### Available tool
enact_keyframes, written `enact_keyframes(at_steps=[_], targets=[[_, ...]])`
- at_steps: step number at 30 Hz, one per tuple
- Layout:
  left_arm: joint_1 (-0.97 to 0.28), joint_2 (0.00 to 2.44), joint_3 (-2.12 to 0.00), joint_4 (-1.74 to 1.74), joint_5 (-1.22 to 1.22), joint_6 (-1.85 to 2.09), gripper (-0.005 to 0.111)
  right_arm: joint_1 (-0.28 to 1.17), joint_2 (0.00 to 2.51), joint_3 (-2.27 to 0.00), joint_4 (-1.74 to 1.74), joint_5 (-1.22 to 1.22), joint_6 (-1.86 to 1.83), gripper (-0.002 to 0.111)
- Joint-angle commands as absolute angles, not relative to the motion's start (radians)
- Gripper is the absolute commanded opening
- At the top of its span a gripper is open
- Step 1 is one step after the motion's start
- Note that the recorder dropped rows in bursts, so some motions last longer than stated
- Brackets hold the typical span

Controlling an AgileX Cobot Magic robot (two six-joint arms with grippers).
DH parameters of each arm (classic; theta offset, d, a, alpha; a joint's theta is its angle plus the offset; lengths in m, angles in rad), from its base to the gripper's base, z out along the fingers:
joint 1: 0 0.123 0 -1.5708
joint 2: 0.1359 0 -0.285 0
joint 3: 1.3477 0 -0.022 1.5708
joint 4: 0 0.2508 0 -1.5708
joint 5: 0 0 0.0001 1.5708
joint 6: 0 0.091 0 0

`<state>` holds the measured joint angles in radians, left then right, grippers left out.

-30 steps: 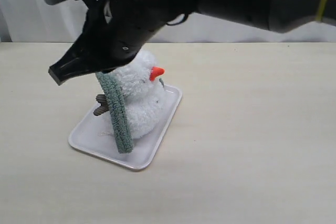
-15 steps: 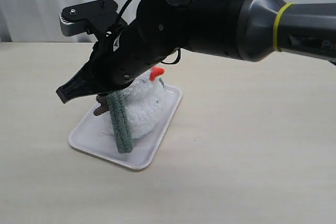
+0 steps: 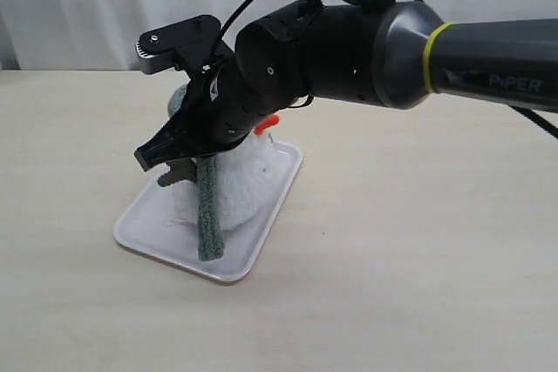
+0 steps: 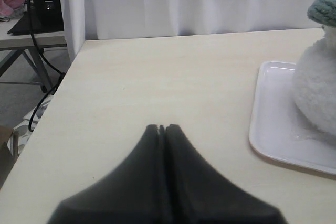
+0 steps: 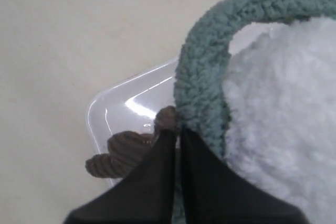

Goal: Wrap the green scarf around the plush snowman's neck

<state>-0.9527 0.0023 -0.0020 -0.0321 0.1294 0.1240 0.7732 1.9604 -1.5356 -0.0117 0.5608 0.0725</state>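
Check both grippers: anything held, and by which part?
Left gripper: nothing, jaws shut over the table. Right gripper: jaws shut, tips against the green scarf's hanging stretch beside the plush snowman; a pinch cannot be confirmed.

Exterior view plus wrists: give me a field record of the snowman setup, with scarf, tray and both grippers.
snowman: upright on the tray, orange nose showing under the arm
scarf: loops behind the snowman's upper part, one end hangs down its front to the tray
tray: white, on the table
right gripper: shut, tips at the scarf's edge beside the twig arm; grip on scarf unclear
left gripper: shut, over bare table, apart from the tray
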Motion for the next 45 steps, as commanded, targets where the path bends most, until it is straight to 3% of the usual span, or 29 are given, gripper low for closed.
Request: enact_keyframes(at_steps=[1,10,18,25,30,38,45], targets=[[-0.955,0.000,0.000,-0.045,0.098,0.124,0.000,0.768,1.970,-1.508,-0.026,0.607,0.083,0.004],[-0.955,0.000,0.000,-0.045,0.098,0.124,0.000,0.770,1.995,-1.509,0.039,0.640,-0.025,0.004],[-0.955,0.000,0.000,-0.045,0.098,0.124,0.000,0.770,1.949,-1.618,0.227,0.811,-0.204,0.004],[-0.955,0.000,0.000,-0.045,0.098,0.124,0.000,0.770,1.917,-1.721,0.120,0.723,-0.046,0.004],[-0.955,0.000,0.000,-0.045,0.098,0.124,0.000,0.770,2.007,-1.882,-0.095,0.819,0.149,0.004],[-0.955,0.000,0.000,-0.045,0.098,0.124,0.000,0.770,2.212,-2.142,-0.095,0.999,0.151,0.004],[-0.955,0.000,0.000,-0.045,0.098,0.124,0.000,0.770,2.286,-2.187,-0.098,1.016,0.151,0.004]])
